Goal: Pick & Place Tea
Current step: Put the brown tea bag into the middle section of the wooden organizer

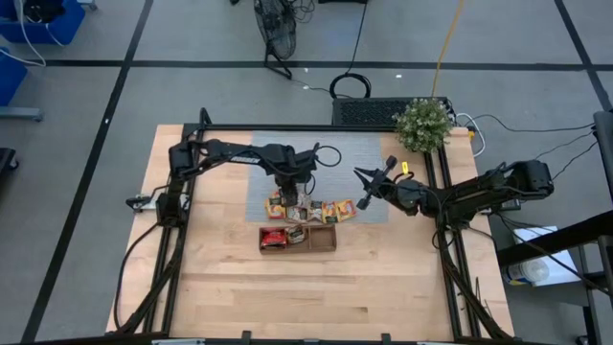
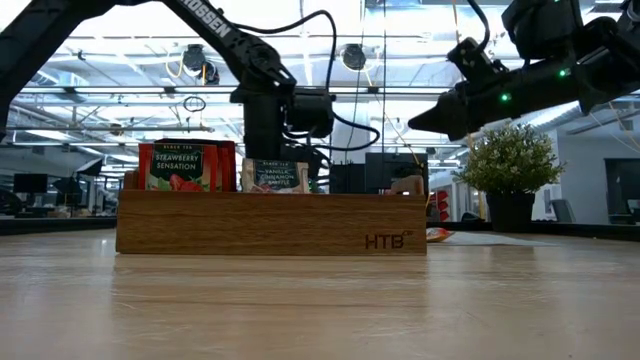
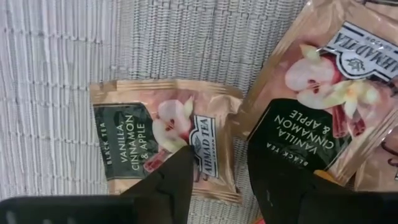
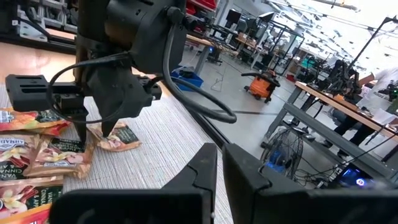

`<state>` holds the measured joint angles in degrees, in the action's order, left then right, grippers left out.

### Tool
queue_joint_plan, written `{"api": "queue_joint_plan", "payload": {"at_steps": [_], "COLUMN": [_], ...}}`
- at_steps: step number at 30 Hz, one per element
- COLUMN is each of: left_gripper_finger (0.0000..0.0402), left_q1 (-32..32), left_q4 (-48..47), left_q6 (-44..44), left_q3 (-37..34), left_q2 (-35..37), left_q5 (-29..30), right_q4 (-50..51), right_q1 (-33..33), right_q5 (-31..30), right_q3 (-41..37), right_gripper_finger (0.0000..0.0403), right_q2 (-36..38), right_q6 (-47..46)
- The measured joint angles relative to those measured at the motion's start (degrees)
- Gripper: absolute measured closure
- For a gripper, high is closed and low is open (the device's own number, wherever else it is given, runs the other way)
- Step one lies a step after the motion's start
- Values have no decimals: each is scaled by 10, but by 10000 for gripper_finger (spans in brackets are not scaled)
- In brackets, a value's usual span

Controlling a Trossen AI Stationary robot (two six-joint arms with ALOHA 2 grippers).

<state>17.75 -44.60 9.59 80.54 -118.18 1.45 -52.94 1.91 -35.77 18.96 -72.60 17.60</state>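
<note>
Several tea packets [image 1: 308, 210] lie flat on a grey mat [image 1: 335, 158], pale vanilla ones and orange-yellow ones. My left gripper [image 1: 290, 195] points straight down over them, open. In the left wrist view its fingers stand over two pale packets, one finger [image 3: 177, 171] above the right part of a packet [image 3: 146, 140], the other above a second packet [image 3: 311, 118]. The wooden tray [image 1: 326, 239] holds upright red packets [image 2: 185, 168] and a pale packet [image 2: 275, 176]. My right gripper [image 1: 366, 188] hovers shut above the mat's right part. My left gripper comes from above, pointing down, with its fingertips [image 4: 82, 132] low at the pale packets on the mat. One finger is on each side of the first packet's edge [image 3: 231, 155]. I cannot tell whether the fingers touch the packets.
A potted plant [image 1: 422, 125] stands at the table's far right corner. The tray [image 2: 270, 222] lies just on the near side of the loose packets. Bare wooden tabletop [image 1: 306, 297] stretches toward the near edge. A black frame [image 1: 445, 220] borders the work area.
</note>
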Motion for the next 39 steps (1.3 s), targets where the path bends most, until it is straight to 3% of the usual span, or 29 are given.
{"api": "queue_joint_plan", "payload": {"at_steps": [3,9,14,19,22,24,28,30,35,39], "left_gripper_finger": [272,384,389,389,389,389,389,389,389,389], "left_q1": [-5,-21,-60,-124,-160,-180,-209,-221,-232,-230], "left_q4": [7,8,-5,36,80,109,145,159,164,162], "left_q6": [21,35,103,194,260,289,316,332,341,327], "left_q3": [-5,-6,-9,-7,-7,-7,-7,-7,-7,-7], "left_q2": [1,4,32,66,66,67,67,67,67,67], "left_q5": [2,39,213,385,444,456,459,479,489,492], "right_q4": [-1,-1,-3,-41,-78,-108,-175,-191,-193,-193], "right_q1": [0,0,4,45,79,104,151,165,177,175], "right_q5": [0,0,26,183,211,236,405,462,526,541], "right_q3": [0,0,0,0,0,0,16,33,92,130], "right_gripper_finger": [385,385,385,385,385,381,350,323,253,221], "right_q2": [0,0,0,-15,-42,-67,-132,-165,-241,-278], "right_q6": [-3,-5,-44,-132,-176,-206,-295,-335,-394,-410]}}
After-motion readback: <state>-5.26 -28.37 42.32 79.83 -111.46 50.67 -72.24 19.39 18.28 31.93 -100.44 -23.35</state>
